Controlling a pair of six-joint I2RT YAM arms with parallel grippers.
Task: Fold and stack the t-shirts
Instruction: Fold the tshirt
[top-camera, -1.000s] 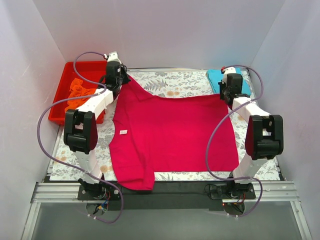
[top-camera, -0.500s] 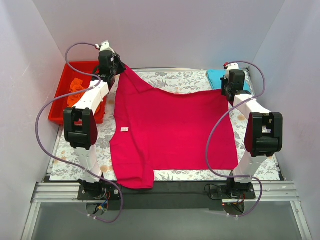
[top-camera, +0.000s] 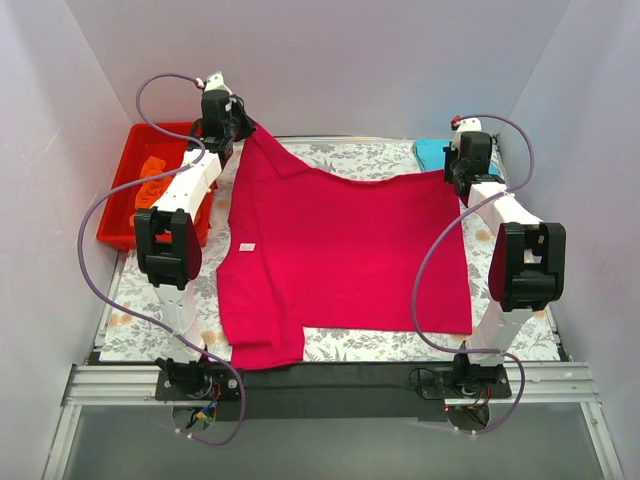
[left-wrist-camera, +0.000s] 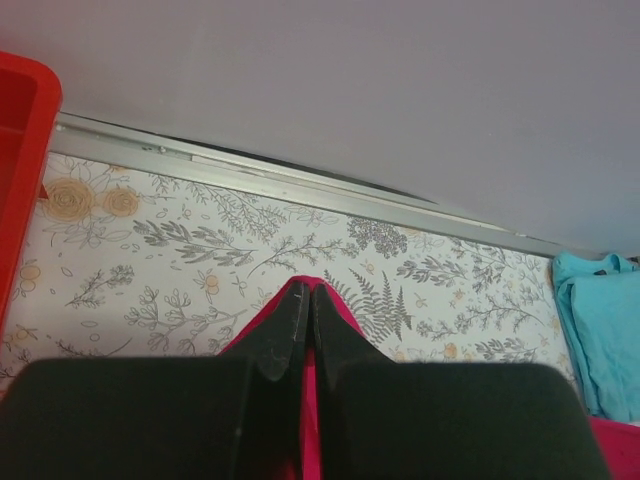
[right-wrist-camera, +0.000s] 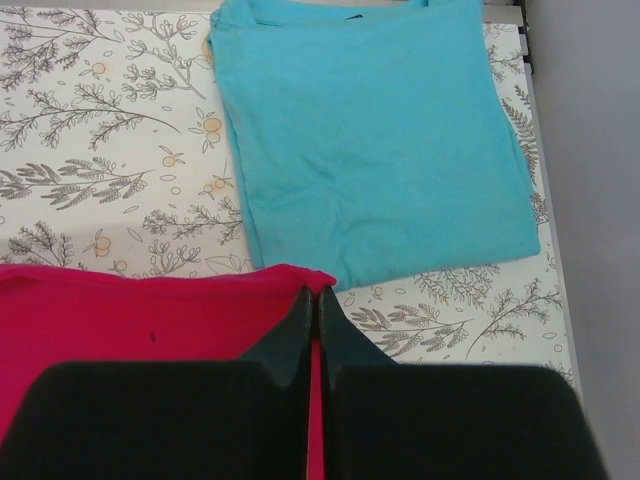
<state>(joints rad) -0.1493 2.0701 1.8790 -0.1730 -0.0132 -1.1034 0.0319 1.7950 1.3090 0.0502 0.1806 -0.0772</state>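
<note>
The crimson-pink t-shirt (top-camera: 340, 260) lies spread over the middle of the floral table, its far edge lifted. My left gripper (top-camera: 243, 126) is shut on its far-left corner (left-wrist-camera: 296, 290) near the back edge. My right gripper (top-camera: 452, 178) is shut on its far-right corner (right-wrist-camera: 300, 275). The turquoise blue t-shirt (right-wrist-camera: 370, 140) lies folded at the far right, just beyond the right gripper; it also shows in the top view (top-camera: 432, 152). The orange t-shirt (top-camera: 150, 180) lies crumpled in the red bin.
The red plastic bin (top-camera: 125, 205) stands at the far left, beside the left arm. A metal rail (left-wrist-camera: 300, 185) and the white back wall close the far edge. Purple cables loop from both arms. The shirt's near hem hangs over the table's front edge (top-camera: 265, 352).
Both grippers have moved toward the back of the table, pulling the crimson-pink shirt's far edge with them. The whole shirt has slid away from the front edge.
</note>
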